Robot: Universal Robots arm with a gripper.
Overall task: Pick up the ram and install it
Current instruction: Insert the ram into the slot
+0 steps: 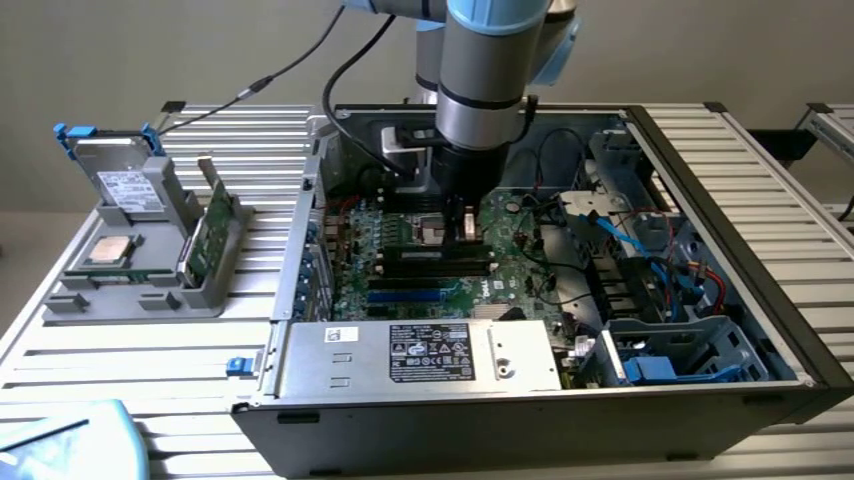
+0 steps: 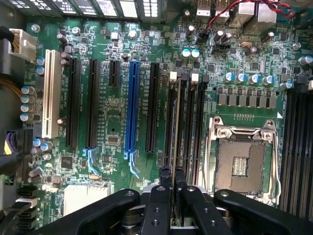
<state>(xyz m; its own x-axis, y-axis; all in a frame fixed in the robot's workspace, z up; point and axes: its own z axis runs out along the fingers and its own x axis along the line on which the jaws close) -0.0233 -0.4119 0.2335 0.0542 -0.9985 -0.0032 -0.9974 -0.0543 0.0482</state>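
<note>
The ram (image 2: 176,122) is a slim dark stick seen edge-on, standing in a memory slot of the motherboard (image 2: 112,127) between white latches (image 2: 172,76). My gripper (image 2: 172,172) is right over the near end of the stick, its black fingers (image 2: 165,172) pressed close on either side of the thin edge. In the exterior view the gripper (image 1: 463,232) reaches straight down into the open computer case (image 1: 747,200), onto the memory slots (image 1: 427,255) beside the processor socket.
An open processor socket (image 2: 242,161) lies beside the memory slots, and long black and blue expansion slots (image 2: 131,107) sit on the other side. A grey power supply (image 1: 427,355) is in the case front, cables and drive bays (image 1: 667,290) toward the exterior view's right. A parts holder (image 1: 134,260) with a bright-green board stands outside.
</note>
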